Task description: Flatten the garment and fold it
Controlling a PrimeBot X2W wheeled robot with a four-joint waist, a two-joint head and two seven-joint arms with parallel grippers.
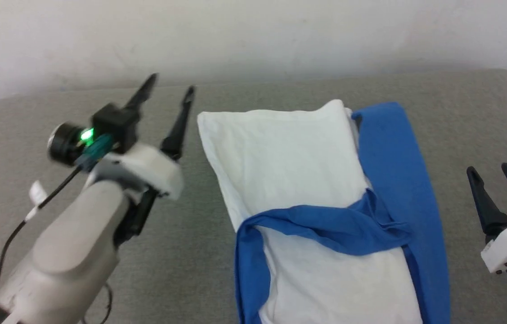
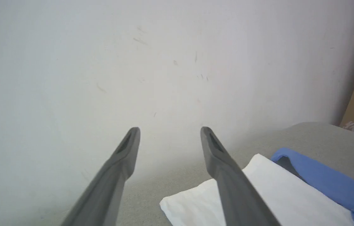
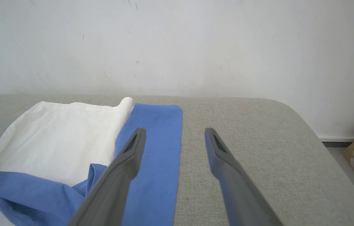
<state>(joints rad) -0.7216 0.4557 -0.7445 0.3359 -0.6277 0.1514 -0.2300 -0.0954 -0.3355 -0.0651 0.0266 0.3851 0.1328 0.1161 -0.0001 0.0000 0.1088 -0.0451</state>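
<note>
**Soft cloth on a woven grey table, hard plastic beside it**

The garment (image 1: 289, 157) is thin, matt cloth. Its white body is smooth with faint creases, and its royal-blue parts look like the same soft fabric, rumpled where a band crosses the white. The table (image 1: 190, 252) has a grey, fine-grained woven covering, matt and slightly rough. The fingers of the left gripper (image 1: 171, 84) and right gripper (image 1: 488, 169) look like dark, smooth, matt plastic. The left forearm (image 1: 73, 243) has a pale, smooth shell with a soft sheen. The wall (image 1: 253, 36) is matt white paint, lightly scuffed.
</note>
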